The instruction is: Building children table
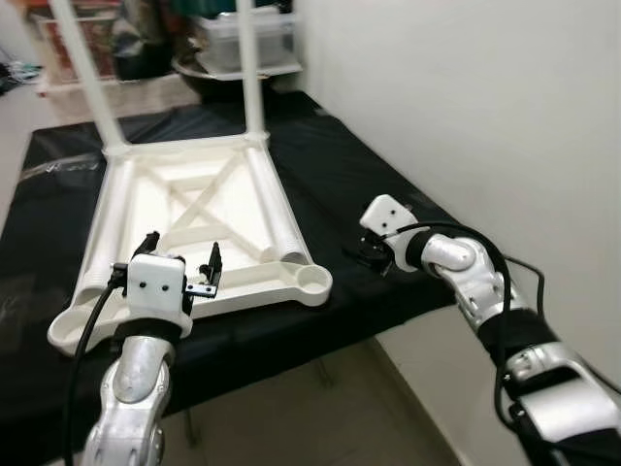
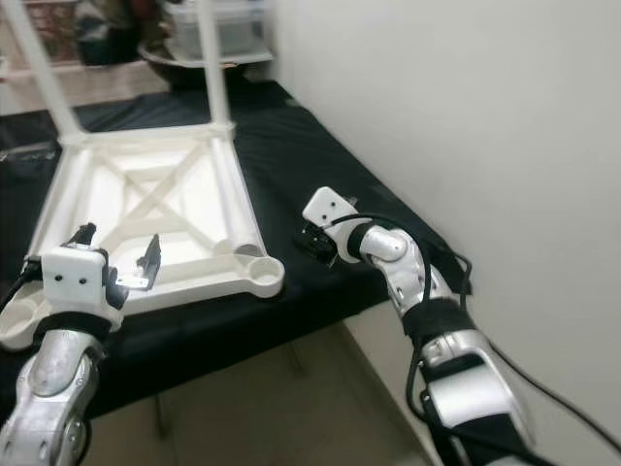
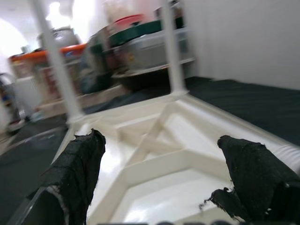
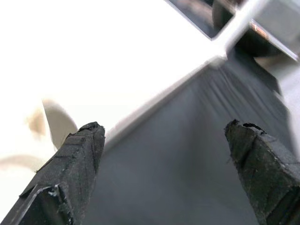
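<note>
Here, glossy ribbed white plastic tabletop [image 1: 194,209] lies inverted on matte black cloth [image 1: 340,165].

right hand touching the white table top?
Apart. In the left eye view the right hand sits over bare black cloth, with a dark strip between it and the table top.

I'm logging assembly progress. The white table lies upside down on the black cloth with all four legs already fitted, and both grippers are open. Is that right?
Not quite. The left eye view shows only two legs standing, at the far corners of the white table; the near corner sockets are empty. The rest holds: it lies upside down on the black cloth, and the left gripper and right gripper are open.
</note>
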`<state>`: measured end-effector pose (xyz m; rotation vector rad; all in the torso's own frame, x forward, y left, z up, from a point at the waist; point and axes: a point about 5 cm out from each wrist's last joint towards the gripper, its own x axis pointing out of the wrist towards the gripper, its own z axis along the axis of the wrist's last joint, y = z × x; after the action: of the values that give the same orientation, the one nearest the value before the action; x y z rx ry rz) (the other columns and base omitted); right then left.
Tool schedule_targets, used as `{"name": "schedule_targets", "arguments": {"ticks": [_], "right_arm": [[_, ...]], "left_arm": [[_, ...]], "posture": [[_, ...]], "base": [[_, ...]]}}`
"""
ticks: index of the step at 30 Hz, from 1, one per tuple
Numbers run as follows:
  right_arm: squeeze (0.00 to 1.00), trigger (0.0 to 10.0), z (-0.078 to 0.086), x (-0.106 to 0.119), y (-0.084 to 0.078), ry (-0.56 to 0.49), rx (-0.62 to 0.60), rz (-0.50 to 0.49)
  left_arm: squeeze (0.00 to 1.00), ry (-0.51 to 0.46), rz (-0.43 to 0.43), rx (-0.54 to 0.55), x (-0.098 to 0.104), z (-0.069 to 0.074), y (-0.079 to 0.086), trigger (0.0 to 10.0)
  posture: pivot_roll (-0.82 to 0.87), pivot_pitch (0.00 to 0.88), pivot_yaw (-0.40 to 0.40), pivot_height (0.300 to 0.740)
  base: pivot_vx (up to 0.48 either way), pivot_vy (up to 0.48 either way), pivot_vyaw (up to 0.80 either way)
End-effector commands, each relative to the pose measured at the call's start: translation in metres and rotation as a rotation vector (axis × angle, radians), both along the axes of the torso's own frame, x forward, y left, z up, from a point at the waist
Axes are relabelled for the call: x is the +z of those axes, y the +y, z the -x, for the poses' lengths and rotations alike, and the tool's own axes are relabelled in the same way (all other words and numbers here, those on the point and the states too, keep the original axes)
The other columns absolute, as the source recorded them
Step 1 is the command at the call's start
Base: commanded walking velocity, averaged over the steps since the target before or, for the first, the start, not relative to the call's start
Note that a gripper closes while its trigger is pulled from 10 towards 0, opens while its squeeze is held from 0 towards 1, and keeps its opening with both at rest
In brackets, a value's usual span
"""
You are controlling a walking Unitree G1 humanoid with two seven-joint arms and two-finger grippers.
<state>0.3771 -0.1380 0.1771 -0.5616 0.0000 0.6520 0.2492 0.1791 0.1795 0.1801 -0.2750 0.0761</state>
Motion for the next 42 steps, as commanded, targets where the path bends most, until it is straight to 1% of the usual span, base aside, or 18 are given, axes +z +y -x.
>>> {"name": "schedule_targets", "arguments": {"ticks": [1,3,6,8,10,12,13,16,17,22,28,29,32,34,35,37,39,42], "right_arm": [[0.00,10.0,0.001,0.001,0.001,-0.020,-0.018,-0.024],[0.00,10.0,0.001,0.000,0.002,-0.044,-0.017,0.023],[0.00,10.0,0.000,0.000,0.003,-0.004,-0.066,-0.107],[0.00,10.0,0.000,-0.002,0.002,-0.040,-0.088,-0.045],[0.00,10.0,-0.001,-0.003,0.002,-0.035,-0.118,-0.097],[0.00,10.0,-0.001,-0.003,0.002,-0.035,-0.118,-0.097],[0.00,10.0,-0.001,-0.003,0.003,-0.013,-0.125,-0.158],[0.00,10.0,0.001,-0.004,0.007,-0.030,-0.133,-0.153],[0.00,10.0,0.003,-0.005,0.010,-0.012,-0.138,-0.207],[0.00,10.0,0.004,-0.006,0.010,-0.041,-0.165,-0.203],[0.00,10.0,0.007,-0.006,0.005,-0.114,-0.132,-0.068],[0.00,10.0,0.009,-0.007,0.003,-0.119,-0.094,-0.012],[0.00,10.0,0.015,-0.013,-0.010,-0.034,0.044,0.127],[0.00,10.0,0.017,-0.013,-0.012,-0.015,0.063,0.141],[0.00,10.0,0.021,-0.014,-0.023,0.018,0.142,0.247],[0.00,10.0,0.021,-0.013,-0.034,0.042,0.162,0.308],[0.00,10.0,0.021,-0.013,-0.034,0.042,0.162,0.308],[0.00,10.0,0.015,-0.014,-0.040,0.052,0.120,0.368]], "left_arm": [[0.00,0.014,-0.001,0.005,-0.003,0.000,0.001,10.0],[0.00,0.014,-0.002,0.006,-0.003,0.000,0.001,10.0],[0.00,0.014,-0.002,0.012,-0.003,0.001,0.003,10.0],[0.00,0.012,0.004,0.019,-0.002,0.002,0.005,10.0],[0.00,0.010,0.011,0.023,-0.002,0.003,0.005,10.0],[0.00,0.010,0.011,0.023,-0.002,0.003,0.005,10.0],[0.00,0.010,0.011,0.024,-0.002,0.003,0.006,10.0],[0.00,0.011,0.010,0.023,-0.002,0.003,0.006,10.0],[0.00,0.013,0.008,0.021,-0.002,0.004,0.006,10.0],[0.00,0.011,0.006,0.020,-0.001,0.003,0.007,10.0],[0.00,0.016,0.009,0.009,-0.002,0.002,0.007,10.0],[0.00,0.017,0.005,0.008,-0.002,0.002,0.007,10.0],[0.00,0.017,-0.002,0.009,-0.002,0.002,0.008,10.0],[0.00,0.017,-0.002,0.010,-0.002,0.002,0.009,10.0],[0.00,0.018,-0.003,0.010,-0.003,0.001,0.009,10.0],[0.00,0.017,-0.003,0.009,-0.003,0.001,0.009,10.0],[0.00,0.017,-0.003,0.009,-0.003,0.001,0.009,10.0],[0.00,0.013,0.000,0.002,-0.003,-0.001,0.005,10.0]], "posture": [[0.05,0.000,-0.079,0.740],[0.05,0.000,-0.079,0.740],[0.06,0.000,-0.084,0.740],[0.06,0.000,-0.084,0.740],[0.06,0.000,-0.087,0.740],[0.06,0.000,-0.087,0.740],[0.07,0.000,-0.088,0.740],[0.07,0.000,-0.083,0.740],[0.07,0.000,-0.084,0.740],[0.07,0.000,-0.080,0.740],[0.07,0.000,-0.076,0.740],[0.07,0.000,-0.076,0.740],[0.06,0.000,-0.076,0.740],[0.06,0.000,-0.076,0.740],[0.05,0.000,-0.074,0.740],[0.05,0.000,-0.074,0.740],[0.05,0.000,-0.074,0.740],[0.05,0.000,-0.076,0.740]], "base": [[0.000,0.000,0.80],[0.000,0.000,0.80],[0.000,0.000,0.70],[0.000,0.000,0.80],[0.000,0.000,0.80],[0.000,0.000,0.80],[0.000,0.000,0.80],[0.000,0.000,0.71],[0.000,0.000,0.58],[0.000,0.000,0.12],[0.000,0.000,0.00],[0.000,0.000,0.00],[0.000,0.000,0.00],[0.000,0.000,0.00],[0.000,0.000,0.00],[0.000,0.000,0.00],[0.000,0.000,0.00],[0.000,0.000,0.00]]}}
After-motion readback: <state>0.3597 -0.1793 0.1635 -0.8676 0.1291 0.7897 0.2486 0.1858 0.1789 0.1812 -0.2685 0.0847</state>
